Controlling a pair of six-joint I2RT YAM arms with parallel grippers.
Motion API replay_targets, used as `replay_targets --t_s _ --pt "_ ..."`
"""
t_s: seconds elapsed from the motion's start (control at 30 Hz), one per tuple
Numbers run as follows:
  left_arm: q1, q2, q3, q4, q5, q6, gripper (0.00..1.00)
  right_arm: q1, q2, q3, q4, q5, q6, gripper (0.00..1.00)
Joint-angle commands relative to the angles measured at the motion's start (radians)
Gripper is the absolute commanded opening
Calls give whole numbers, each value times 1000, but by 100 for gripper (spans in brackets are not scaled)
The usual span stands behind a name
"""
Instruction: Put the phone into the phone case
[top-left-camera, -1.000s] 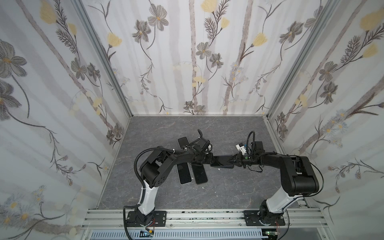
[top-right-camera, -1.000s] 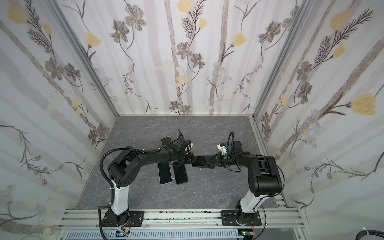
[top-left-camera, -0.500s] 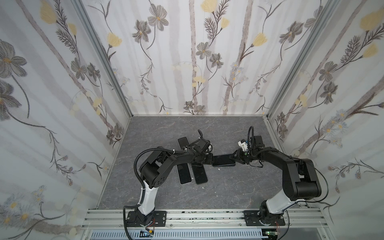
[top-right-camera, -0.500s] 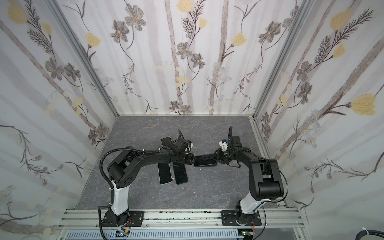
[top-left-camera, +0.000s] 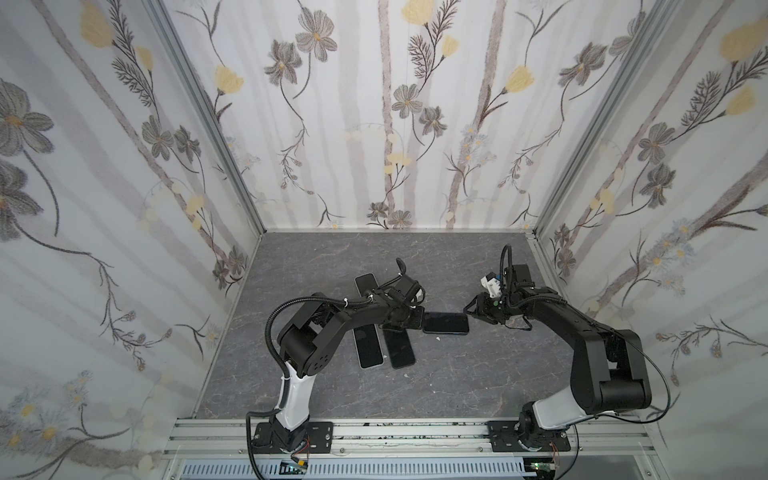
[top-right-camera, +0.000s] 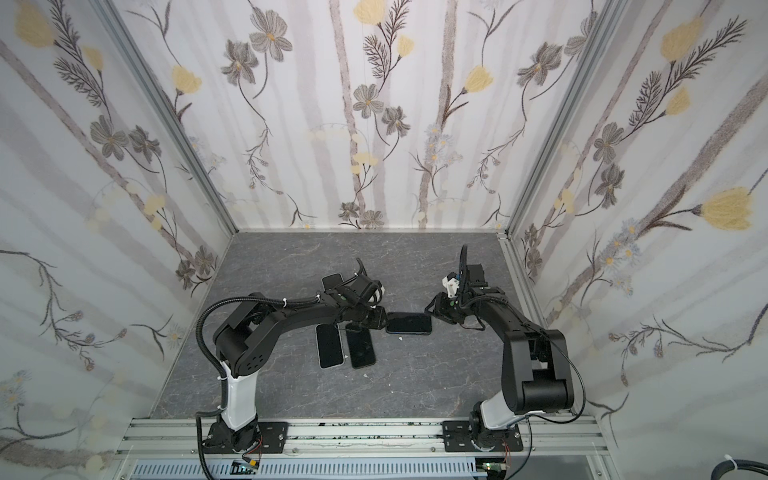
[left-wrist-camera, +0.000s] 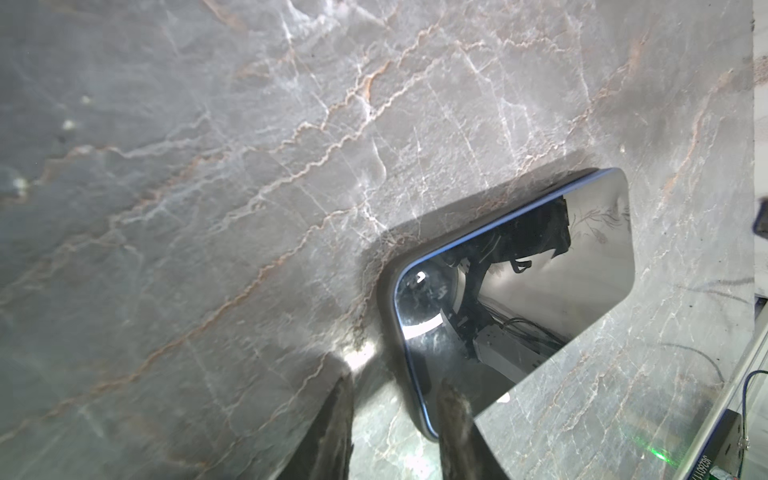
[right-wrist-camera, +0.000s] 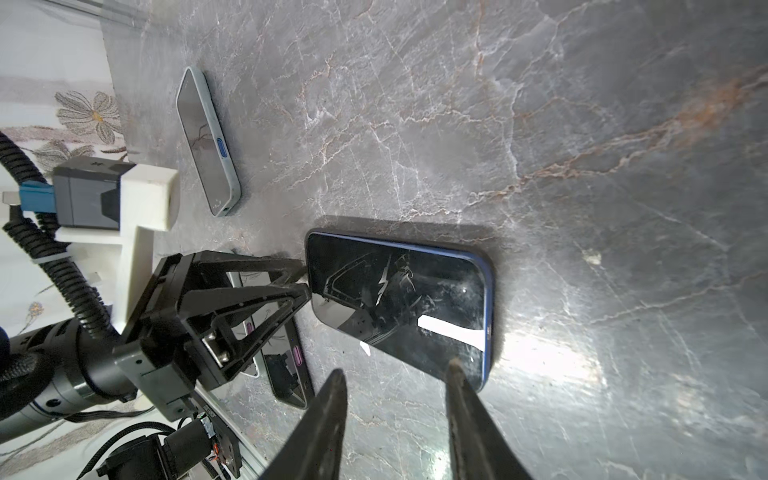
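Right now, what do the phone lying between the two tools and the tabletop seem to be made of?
The phone: glossy glass face, mirror-like, throwing back bright reflections, with smudges. Its edge is dark blue, either metal or a plastic case; I cannot tell which. The tabletop: grey marble-look surface with pale and rust veins and a soft sheen; real stone or printed laminate, I cannot tell.

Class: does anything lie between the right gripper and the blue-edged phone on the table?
Nothing visible does. The right gripper stands open right at one short end of the phone, with only bare table around it. The left gripper sits at the opposite end.
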Motion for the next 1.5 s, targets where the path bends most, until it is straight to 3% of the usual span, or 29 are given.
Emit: replay_targets --t_s 0.0,0.33,0.73,0.83,1.47 --pt "1 12 25 -40 -20 18 35 -19 -16 7 -31 -6 -29 39" --pt "1 26 24 -38 -5 5 29 -58 60 -24 -47 -28 -94 23" --pt "0 46 11 -18 30 -7 23 -31 146 -44 -23 -38 -97 22" --pt "1 47 10 -15 32 -9 23 -20 156 -44 -20 -44 -97 16" --pt "-4 40 -25 15 45 -25 25 11 210 -86 -17 20 -114 13"
